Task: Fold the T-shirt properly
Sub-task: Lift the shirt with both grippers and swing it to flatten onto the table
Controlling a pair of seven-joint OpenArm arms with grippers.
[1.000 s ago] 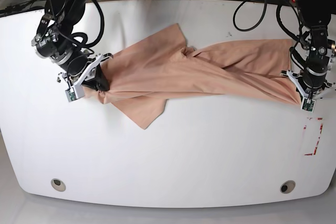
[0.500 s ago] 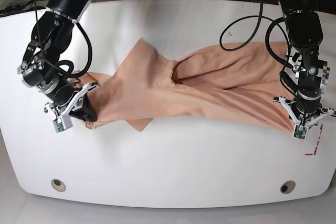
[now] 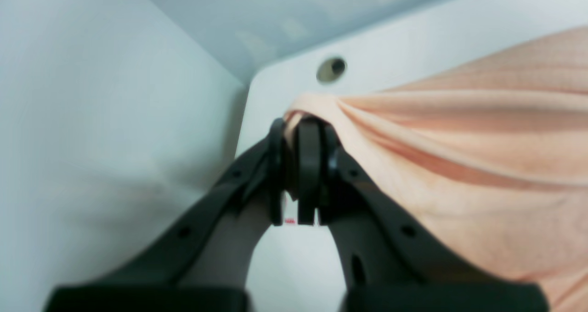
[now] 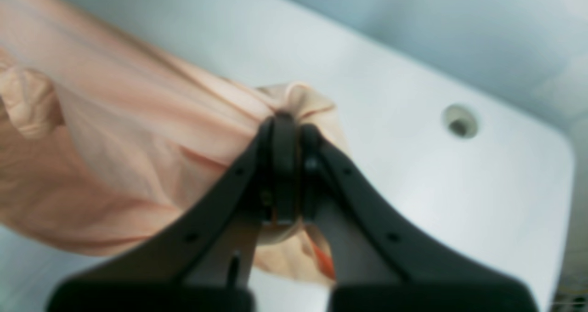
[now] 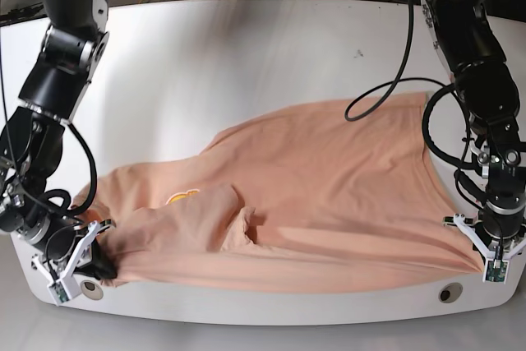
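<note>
Base view: T-shirt (image 5: pixel 312 195) is held up in the air over the white table (image 5: pixel 246 47), stretched between both arms. Right gripper (image 5: pixel 92 262) is raised well above the table, jaws clamped on a bunched corner of the fabric; a folded-over flap with a small orange mark lies just beyond it. Left gripper (image 5: pixel 485 256) is clamped on the opposite corner, cloth pulled taut toward it.

Left wrist view: left gripper (image 3: pixel 301 169) pinches a fabric edge, and a table hole (image 3: pixel 330 69) lies just ahead of the tips.

Right wrist view: right gripper (image 4: pixel 285 165) pinches gathered cloth, with another hole (image 4: pixel 459 121) ahead and to one side.
</note>
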